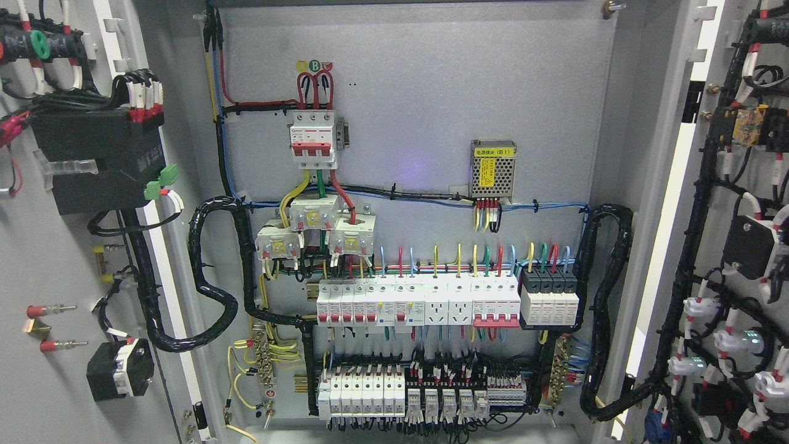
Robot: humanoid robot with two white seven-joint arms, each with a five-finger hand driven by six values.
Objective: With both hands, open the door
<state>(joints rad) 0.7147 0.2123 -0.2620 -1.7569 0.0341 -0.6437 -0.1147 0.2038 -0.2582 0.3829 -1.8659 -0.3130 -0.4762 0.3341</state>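
An electrical cabinet fills the head view with both doors swung wide open. The left door (55,259) shows its inner face at the picture's left, carrying a black module and wiring. The right door (709,203) stands open at the picture's right, its inner face covered with black cable looms and white indicator backs. Between them the grey back panel (419,92) is fully exposed. Neither of my hands nor any arm shows in the frame.
On the back panel sit a red-and-white main breaker (314,139), a small metal power supply (492,169), a row of white breakers and sockets (419,302) and lower terminal blocks (419,391). Thick black cable bundles (209,271) loop from the panel to each door.
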